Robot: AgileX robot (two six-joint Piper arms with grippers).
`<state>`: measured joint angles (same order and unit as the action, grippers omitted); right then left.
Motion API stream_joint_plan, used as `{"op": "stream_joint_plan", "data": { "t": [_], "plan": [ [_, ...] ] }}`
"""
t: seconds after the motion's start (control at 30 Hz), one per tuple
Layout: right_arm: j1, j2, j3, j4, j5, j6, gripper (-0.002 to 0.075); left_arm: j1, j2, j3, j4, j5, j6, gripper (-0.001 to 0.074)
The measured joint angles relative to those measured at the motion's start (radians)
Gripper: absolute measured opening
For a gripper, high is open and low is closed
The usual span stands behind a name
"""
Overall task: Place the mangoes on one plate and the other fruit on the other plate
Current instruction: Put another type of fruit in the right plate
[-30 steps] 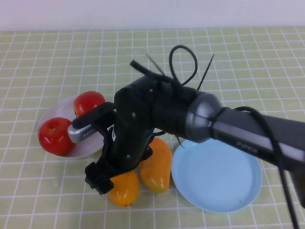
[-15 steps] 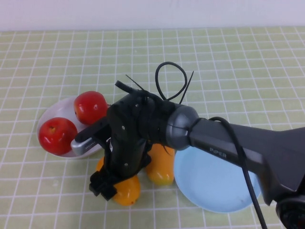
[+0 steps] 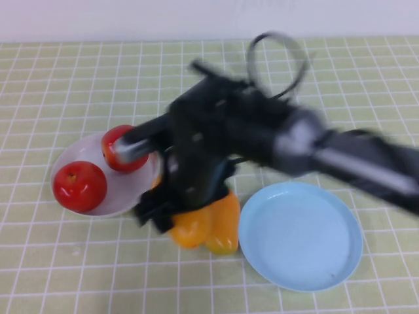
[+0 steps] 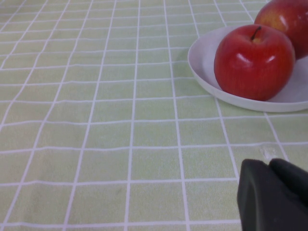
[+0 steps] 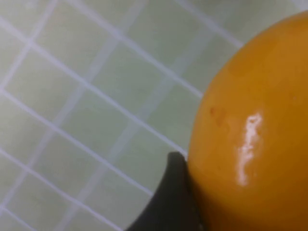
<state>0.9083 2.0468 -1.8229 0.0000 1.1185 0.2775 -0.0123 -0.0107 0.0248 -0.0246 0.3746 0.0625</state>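
Two red apples [image 3: 80, 186] [image 3: 121, 147] lie on the white plate [image 3: 134, 193]. The light blue plate [image 3: 300, 235] holds nothing. My right gripper [image 3: 171, 219] is shut on one orange mango [image 3: 190, 227], which sits close against the second mango [image 3: 224, 221] just left of the blue plate. In the right wrist view this mango [image 5: 250, 125] fills the right side of the frame, with one dark finger [image 5: 171, 197] pressed against its side. My left gripper [image 4: 270, 166] is shut and holds nothing, low over the cloth near the white plate [image 4: 202, 62] and an apple [image 4: 253, 61].
A green checked cloth [image 3: 65, 261] covers the table. My right arm [image 3: 314, 147] reaches across from the right, above the blue plate's far edge. A cable loop [image 3: 278, 55] stands up from its wrist.
The right gripper has narrowed onto the front mango and moved it up and to the right, against the other mango. The arm is blurred with motion. The left arm has not moved.
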Motion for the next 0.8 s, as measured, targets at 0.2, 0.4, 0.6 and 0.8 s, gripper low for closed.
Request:
{"op": "stream_joint_plan", "data": {
  "t": [0.2,0.4,0.6,0.8],
  "plan": [
    [-0.116,-0.196,0.281,-0.024,-0.065,0.109,0.0538,0.000,0.000,0.000,0.000,0.000,0.000,0.0002],
    [-0.222,-0.267,0.509,-0.032,-0.160,0.161,0.0538,0.000,0.000,0.000,0.000,0.000,0.000,0.0002],
    [-0.231,-0.265,0.558,-0.008,-0.237,0.165,0.0538,0.000,0.000,0.000,0.000,0.000,0.000,0.0002],
    [-0.231,-0.229,0.560,0.006,-0.245,0.165,0.0566,0.000,0.000,0.000,0.000,0.000,0.000,0.0002]
  ]
}}
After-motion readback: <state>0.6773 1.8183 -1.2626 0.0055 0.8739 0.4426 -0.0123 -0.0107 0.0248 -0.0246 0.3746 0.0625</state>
